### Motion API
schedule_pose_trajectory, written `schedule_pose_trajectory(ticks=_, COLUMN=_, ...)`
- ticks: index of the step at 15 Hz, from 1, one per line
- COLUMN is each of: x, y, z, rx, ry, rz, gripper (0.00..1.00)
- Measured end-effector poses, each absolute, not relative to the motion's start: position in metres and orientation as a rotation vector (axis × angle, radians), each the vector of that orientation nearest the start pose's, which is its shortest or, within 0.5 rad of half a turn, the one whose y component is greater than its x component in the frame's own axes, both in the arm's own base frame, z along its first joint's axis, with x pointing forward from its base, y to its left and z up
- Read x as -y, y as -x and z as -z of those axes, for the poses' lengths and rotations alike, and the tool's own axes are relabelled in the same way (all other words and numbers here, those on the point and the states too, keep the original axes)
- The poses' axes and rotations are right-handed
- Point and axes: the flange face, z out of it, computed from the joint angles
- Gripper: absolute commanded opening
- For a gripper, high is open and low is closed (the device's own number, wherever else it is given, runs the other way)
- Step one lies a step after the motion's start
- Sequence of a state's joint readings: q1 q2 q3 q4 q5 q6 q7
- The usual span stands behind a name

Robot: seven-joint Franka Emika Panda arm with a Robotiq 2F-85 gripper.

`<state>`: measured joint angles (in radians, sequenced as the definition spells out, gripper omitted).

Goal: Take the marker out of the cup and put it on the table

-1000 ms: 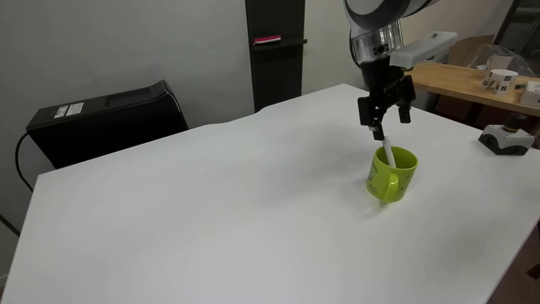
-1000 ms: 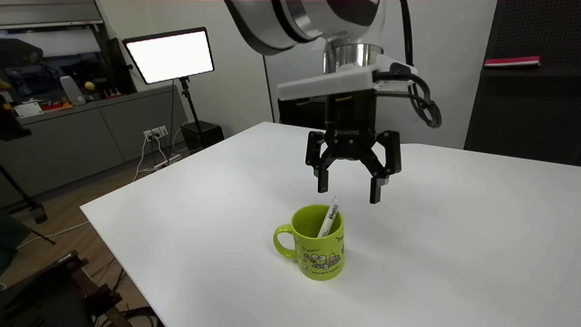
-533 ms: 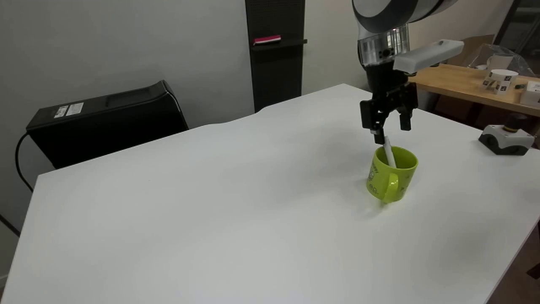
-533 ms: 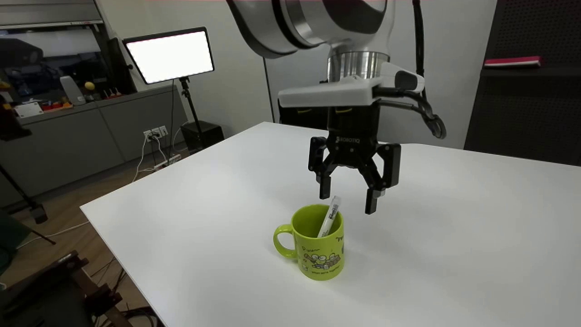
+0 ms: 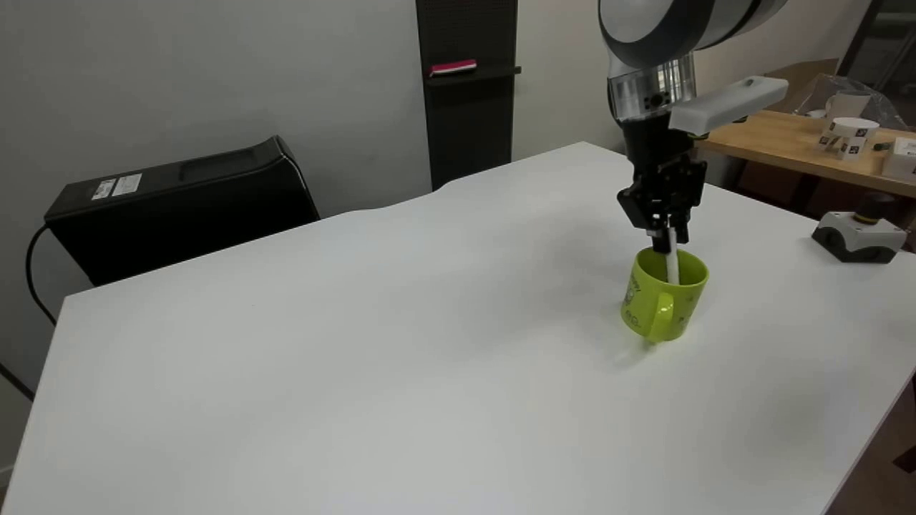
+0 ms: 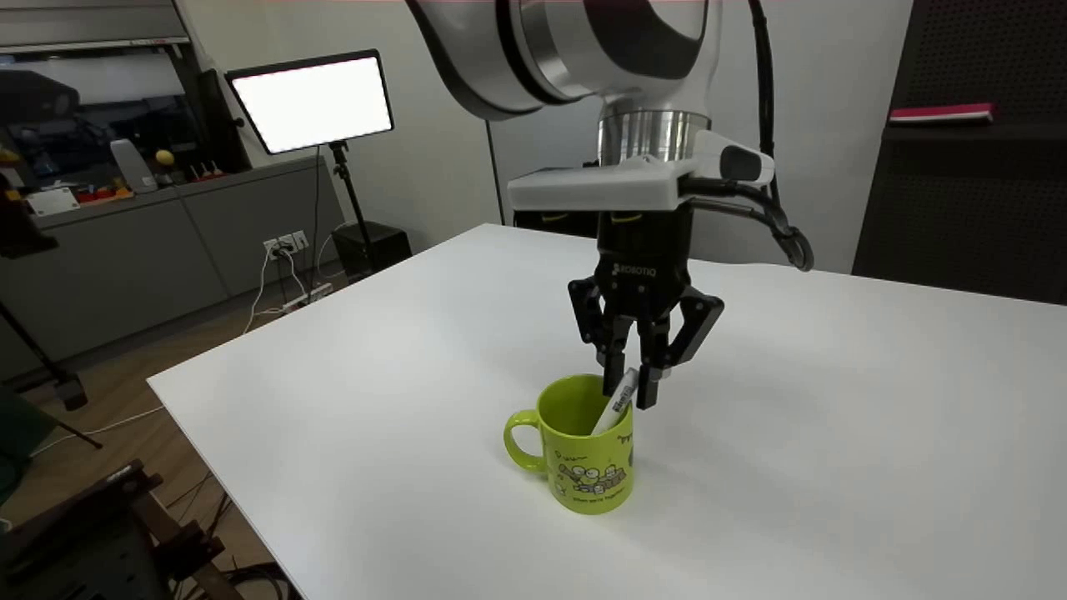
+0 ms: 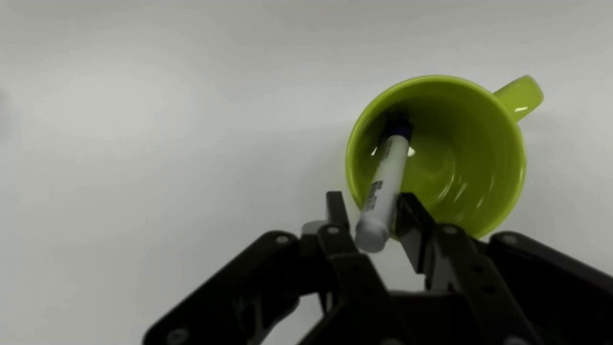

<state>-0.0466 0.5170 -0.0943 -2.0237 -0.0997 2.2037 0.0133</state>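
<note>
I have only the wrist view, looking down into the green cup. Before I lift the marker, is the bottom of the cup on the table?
Observer: Yes, in both exterior views the cup stands with its base on the table.
Operator: Thank you. Is another object on the table, outside my picture?
Observer: Yes, an exterior view shows a small box with a button.
Operator: And past the table's edge?
Observer: An exterior view shows a large black object there.
</note>
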Motion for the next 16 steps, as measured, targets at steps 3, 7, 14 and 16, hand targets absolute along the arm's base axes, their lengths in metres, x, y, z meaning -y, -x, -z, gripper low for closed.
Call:
schedule_pose_trajectory(ticks=3, x=0.081, y=-0.556, z=-0.167, rx=-0.121, ry=3.195, rz=-0.563, gripper=0.05)
schedule_pose_trajectory(ticks=7, x=0.091, y=-0.564, z=-0.178, rx=-0.128, ry=3.262, rz=-0.535, gripper=0.05)
schedule_pose_trajectory(ticks=14, x=0.093, y=-0.591, z=-0.238, rx=-0.143, ry=3.327, rz=-0.378, gripper=0.05)
schedule_pose_trajectory(ticks=16, x=0.090, y=-0.597, z=-0.260, rx=-0.142, ry=3.333, rz=-0.320, gripper=0.05)
